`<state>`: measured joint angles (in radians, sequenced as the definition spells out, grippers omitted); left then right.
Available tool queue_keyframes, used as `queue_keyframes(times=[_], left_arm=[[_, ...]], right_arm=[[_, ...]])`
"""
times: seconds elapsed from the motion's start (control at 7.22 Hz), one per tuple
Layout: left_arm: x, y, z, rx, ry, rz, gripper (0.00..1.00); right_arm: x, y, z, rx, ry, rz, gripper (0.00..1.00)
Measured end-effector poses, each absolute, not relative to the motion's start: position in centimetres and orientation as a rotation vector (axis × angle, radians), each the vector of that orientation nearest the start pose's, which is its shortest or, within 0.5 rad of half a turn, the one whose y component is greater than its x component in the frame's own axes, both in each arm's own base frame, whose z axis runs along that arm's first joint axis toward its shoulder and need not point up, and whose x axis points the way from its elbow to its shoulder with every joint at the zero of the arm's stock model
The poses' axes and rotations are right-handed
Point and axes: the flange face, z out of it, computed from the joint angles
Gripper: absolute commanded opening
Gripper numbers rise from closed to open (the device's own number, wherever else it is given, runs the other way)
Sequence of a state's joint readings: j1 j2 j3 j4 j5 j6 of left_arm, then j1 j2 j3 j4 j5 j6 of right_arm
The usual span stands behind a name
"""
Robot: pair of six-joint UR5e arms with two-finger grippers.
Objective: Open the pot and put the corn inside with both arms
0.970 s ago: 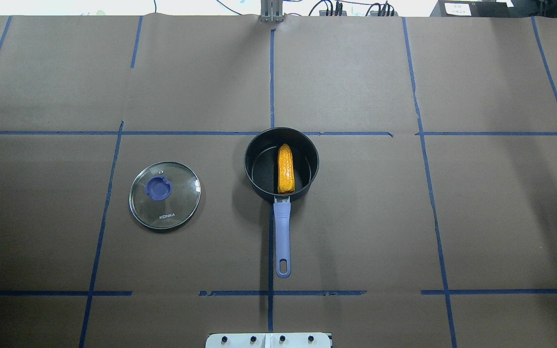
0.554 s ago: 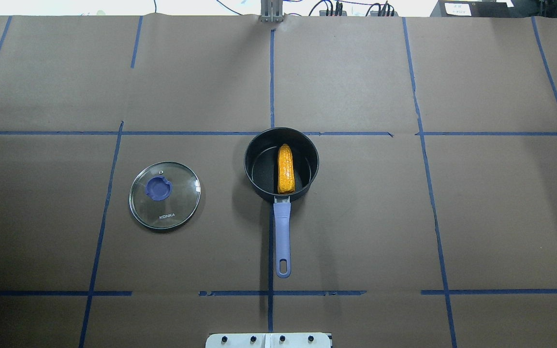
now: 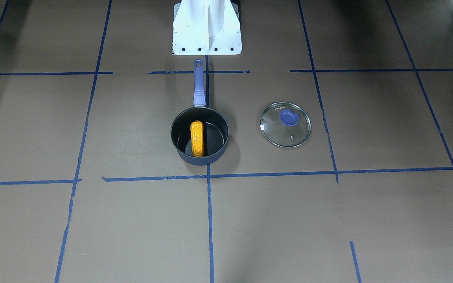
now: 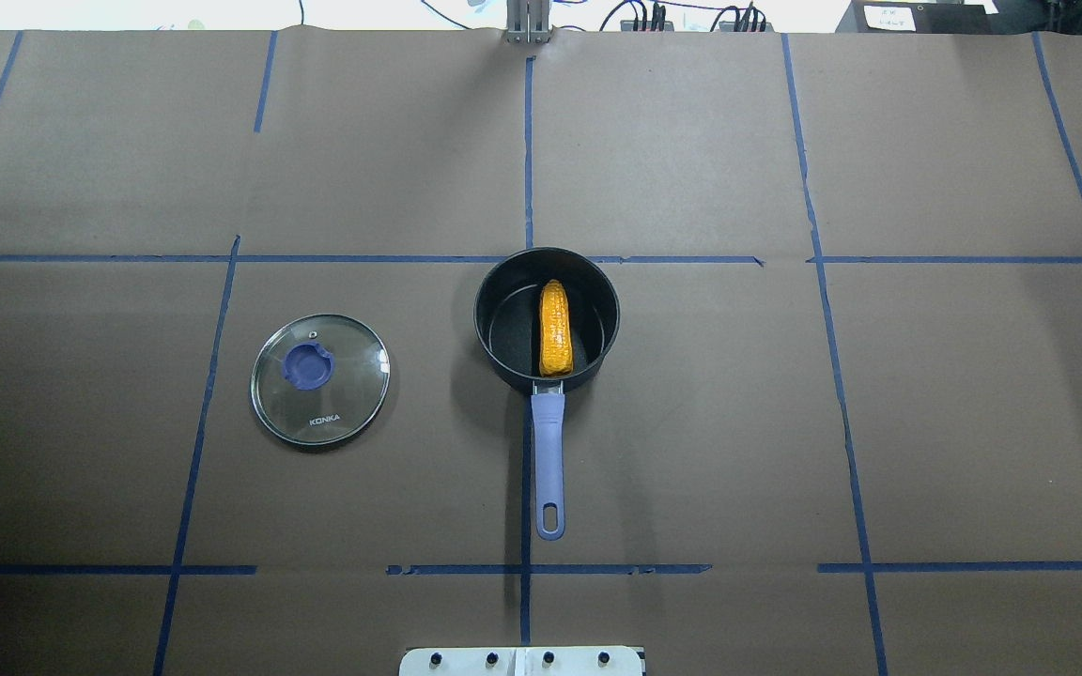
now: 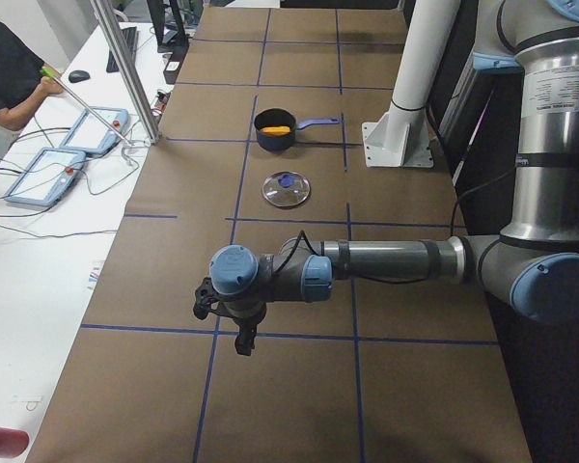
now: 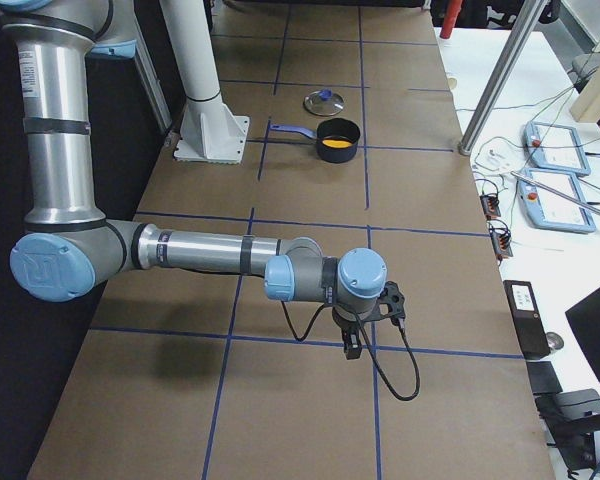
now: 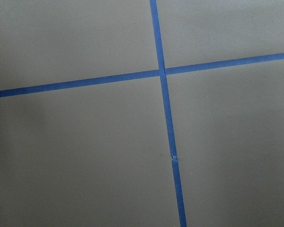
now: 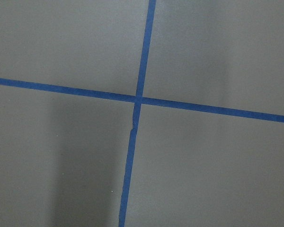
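Note:
The dark-blue pot (image 4: 502, 330) stands open at the table's middle, its lavender handle (image 4: 548, 458) pointing toward the robot base. The yellow-orange corn (image 4: 555, 329) lies inside the pot, also in the front view (image 3: 197, 138). The glass lid (image 4: 320, 378) lies flat on the table, apart from the pot on the robot's left. The left gripper (image 5: 243, 338) hangs far out at the table's left end. The right gripper (image 6: 352, 345) hangs at the right end. Both show only in the side views, and both are open. Both wrist views show only table.
Brown paper with blue tape lines (image 4: 527, 141) covers the table. The white base mount (image 3: 207, 27) stands behind the pot handle. Control boxes (image 5: 63, 164) and cables lie on a white bench beyond the far edge, with a person there.

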<state>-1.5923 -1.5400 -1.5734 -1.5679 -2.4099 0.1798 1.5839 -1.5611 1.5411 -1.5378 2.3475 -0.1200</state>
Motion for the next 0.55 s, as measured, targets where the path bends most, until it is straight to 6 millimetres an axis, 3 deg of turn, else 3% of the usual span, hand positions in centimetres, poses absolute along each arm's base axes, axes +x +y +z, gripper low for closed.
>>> queue_keyframes(times=[0.55], left_arm=[[-6.94, -47.27, 67.05, 0.055, 0.839, 0.137, 1.0]], right_arm=[[6.92, -49.28, 66.58, 0.048, -0.79, -0.078, 1.0]])
